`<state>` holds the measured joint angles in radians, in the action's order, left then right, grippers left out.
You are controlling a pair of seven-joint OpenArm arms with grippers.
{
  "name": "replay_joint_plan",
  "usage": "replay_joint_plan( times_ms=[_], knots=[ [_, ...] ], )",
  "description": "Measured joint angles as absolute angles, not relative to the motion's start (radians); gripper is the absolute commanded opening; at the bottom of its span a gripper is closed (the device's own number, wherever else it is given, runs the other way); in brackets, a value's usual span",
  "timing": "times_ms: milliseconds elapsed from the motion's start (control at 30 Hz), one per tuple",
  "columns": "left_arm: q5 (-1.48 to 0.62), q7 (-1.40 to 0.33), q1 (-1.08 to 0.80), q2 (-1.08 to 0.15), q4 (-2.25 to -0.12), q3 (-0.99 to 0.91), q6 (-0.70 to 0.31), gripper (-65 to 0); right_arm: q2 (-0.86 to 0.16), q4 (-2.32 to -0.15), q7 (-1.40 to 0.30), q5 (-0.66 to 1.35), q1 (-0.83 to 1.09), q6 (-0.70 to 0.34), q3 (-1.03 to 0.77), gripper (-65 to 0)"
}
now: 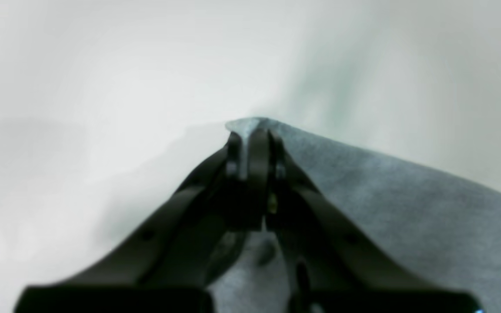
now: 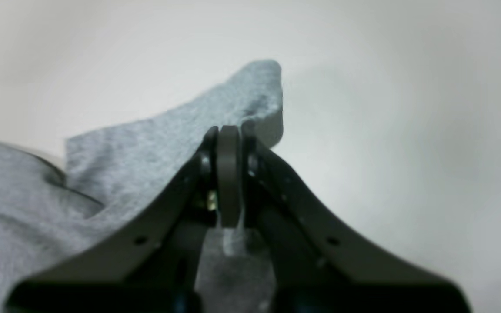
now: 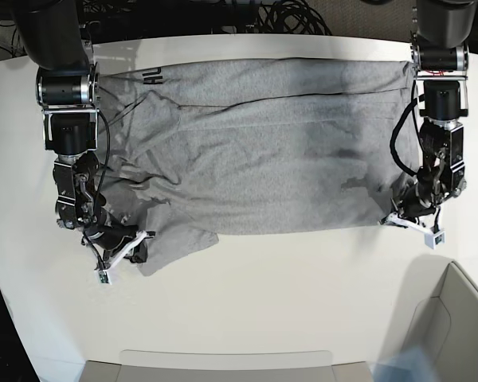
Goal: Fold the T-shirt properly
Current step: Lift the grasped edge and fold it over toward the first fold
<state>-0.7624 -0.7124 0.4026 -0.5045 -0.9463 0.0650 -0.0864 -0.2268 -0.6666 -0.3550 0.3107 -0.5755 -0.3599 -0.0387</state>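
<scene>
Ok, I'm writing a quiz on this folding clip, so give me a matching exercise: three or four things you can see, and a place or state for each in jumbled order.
Things:
1. left gripper
2. right gripper
3. T-shirt
4. black lettering

Places or states:
A. spread out across the white table
B. jaws shut on a corner at the base view's right
C. near the shirt's far edge, base view's left
D. jaws shut on fabric at the base view's left

Pairs: 1-B, 2-D, 3-A, 4-C

Robot lab; white worktable (image 3: 303,302), black cable bundles (image 3: 287,16) behind.
</scene>
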Motion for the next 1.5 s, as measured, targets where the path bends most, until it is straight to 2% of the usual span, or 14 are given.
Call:
replay_joint_plan(
  times_ms=[267, 367, 467, 633, 733, 900, 1100, 1267, 1500],
  knots=[
    [-0.766, -0.721, 0.298, -0.502, -1.061, -0.078, -0.083, -65.0, -0.253, -0.735, -0.355, 0.311, -0.536, -0.36, -0.039, -65.0],
    [-0.764, -0.778, 0.26, -0.502, -1.117, -0.109, -0.084, -65.0, -0.257, -0.744, -0.361, 0.31, -0.516, -0.36, -0.039, -65.0],
    [-0.767, -0.814, 0.248, -0.499, -1.167, -0.146, -0.088, -65.0, -0.268, -0.855, -0.361, 0.311, -0.464, -0.36, -0.039, -65.0],
    [-0.765, -0.831, 0.205, -0.501, -1.242, -0.154, -0.087, -65.0, -0.274, -1.037, -0.537, 0.311, -0.412, -0.36, -0.045, -65.0],
    [-0.768, -0.837, 0.175, -0.501, -1.274, -0.15, -0.089, -65.0, -0.274, -1.136, -0.582, 0.314, -0.382, -0.36, -0.046, -65.0],
    [-0.765, -0.842, 0.124, -0.501, -1.304, -0.152, -0.088, -65.0, -0.273, -1.254, -0.645, 0.311, -0.313, -0.359, -0.052, -65.0],
    [-0.767, -0.854, 0.055, -0.504, -1.431, -0.153, -0.088, -65.0, -0.273, -1.374, -0.722, 0.311, -0.24, -0.36, -0.185, -65.0],
    [-0.766, -0.853, 0.007, -0.504, -1.475, -0.154, -0.087, -65.0, -0.271, -1.496, -0.768, 0.318, -0.171, -0.36, -0.202, -65.0],
    [-0.769, -0.907, -0.082, -0.502, -1.592, -0.256, -0.091, -65.0, -0.286, -1.601, -0.785, 0.315, -0.079, -0.36, -0.206, -65.0]
  ],
)
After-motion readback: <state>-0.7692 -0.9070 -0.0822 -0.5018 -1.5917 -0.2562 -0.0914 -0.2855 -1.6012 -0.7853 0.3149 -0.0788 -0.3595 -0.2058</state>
